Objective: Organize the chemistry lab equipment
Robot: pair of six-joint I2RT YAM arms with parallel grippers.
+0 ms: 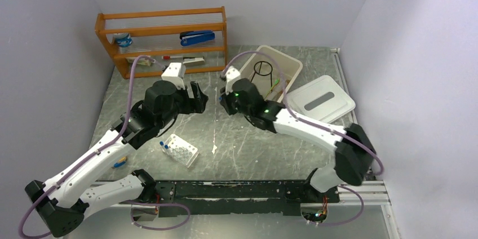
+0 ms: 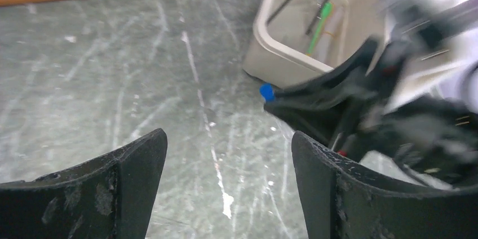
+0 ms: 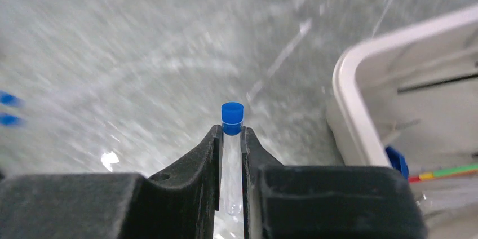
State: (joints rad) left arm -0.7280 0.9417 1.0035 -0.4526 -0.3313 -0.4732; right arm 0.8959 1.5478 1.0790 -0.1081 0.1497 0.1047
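Observation:
My right gripper (image 3: 231,133) is shut on a clear blue-capped vial (image 3: 232,114), cap sticking out past the fingertips, held above the table beside the beige bin (image 3: 355,109). The left wrist view shows that vial's blue cap (image 2: 267,92) at the tip of the right gripper (image 2: 315,103). My left gripper (image 2: 228,143) is open and holds nothing; it hovers over bare table facing the right one (image 1: 225,101). The white holed rack (image 1: 183,151) with two blue-capped vials (image 1: 164,144) lies in front of the left gripper (image 1: 198,99). A black wire tripod (image 1: 262,70) stands in the bin (image 1: 290,64).
The bin's white lid (image 1: 322,100) lies to its right. A wooden shelf (image 1: 163,41) at the back left holds a blue stapler (image 1: 197,38) and stationery. A small yellow-and-blue block (image 1: 119,164) lies by the left arm. A green stick (image 2: 318,25) leans in the bin.

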